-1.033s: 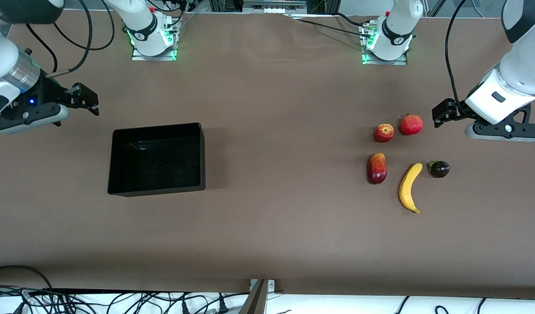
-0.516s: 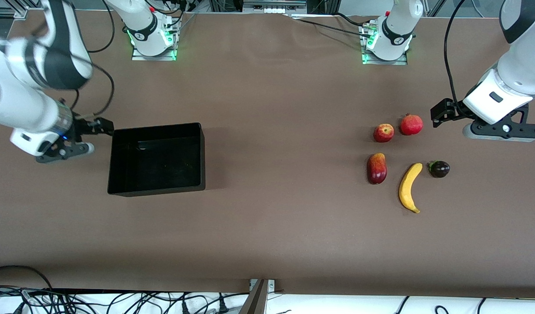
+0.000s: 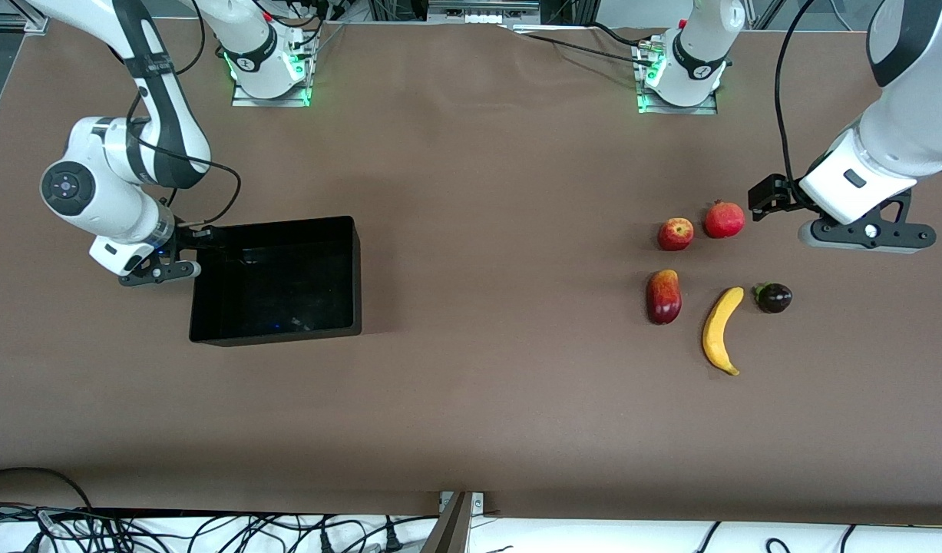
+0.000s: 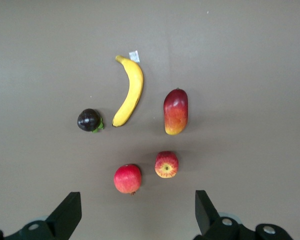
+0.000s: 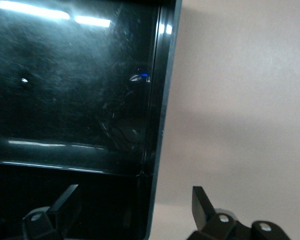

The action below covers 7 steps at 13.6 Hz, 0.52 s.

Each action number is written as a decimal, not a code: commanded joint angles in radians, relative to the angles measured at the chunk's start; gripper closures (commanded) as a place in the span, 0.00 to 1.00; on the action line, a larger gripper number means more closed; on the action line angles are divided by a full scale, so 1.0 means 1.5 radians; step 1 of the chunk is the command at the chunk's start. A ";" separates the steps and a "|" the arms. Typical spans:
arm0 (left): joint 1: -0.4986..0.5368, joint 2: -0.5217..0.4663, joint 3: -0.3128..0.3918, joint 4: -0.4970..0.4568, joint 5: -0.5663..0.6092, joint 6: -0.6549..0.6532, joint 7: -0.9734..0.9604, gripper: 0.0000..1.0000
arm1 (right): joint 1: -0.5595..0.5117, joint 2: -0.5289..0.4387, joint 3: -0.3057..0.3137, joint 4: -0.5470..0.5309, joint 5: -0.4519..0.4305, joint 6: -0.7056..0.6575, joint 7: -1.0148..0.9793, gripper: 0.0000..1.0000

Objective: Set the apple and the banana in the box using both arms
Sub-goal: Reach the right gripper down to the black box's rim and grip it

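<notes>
Presently my right gripper [image 3: 196, 240] straddles the box [image 3: 279, 280] wall, fingers spread (likely to drag it). My left gripper [image 3: 770, 198], also spread, hovers by the apple [image 3: 675, 233]; banana [image 3: 722, 330] lies nearer the camera.

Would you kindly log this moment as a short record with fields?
apple: on table, toward left arm's end, beside a round red fruit
banana: on table, nearer the front camera than the apple
box: empty, toward right arm's end
left hand: open, above the fruits
right hand: open, straddling the box wall
</notes>
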 commanded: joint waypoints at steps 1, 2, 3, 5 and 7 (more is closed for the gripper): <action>0.000 0.006 0.000 0.001 -0.004 -0.015 0.009 0.00 | -0.014 0.016 -0.001 -0.006 0.004 0.025 -0.012 0.09; 0.000 0.007 0.000 0.001 -0.004 -0.015 0.009 0.00 | -0.023 0.024 -0.001 -0.006 0.004 0.036 -0.018 0.12; 0.000 0.009 0.000 0.002 -0.004 -0.015 0.009 0.00 | -0.030 0.037 -0.001 -0.006 0.004 0.049 -0.023 0.15; 0.000 0.009 0.000 0.002 -0.004 -0.015 0.009 0.00 | -0.037 0.051 -0.001 -0.006 0.005 0.060 -0.032 0.45; 0.000 0.009 0.000 0.002 -0.004 -0.016 0.009 0.00 | -0.036 0.051 0.001 0.000 0.005 0.055 -0.032 0.93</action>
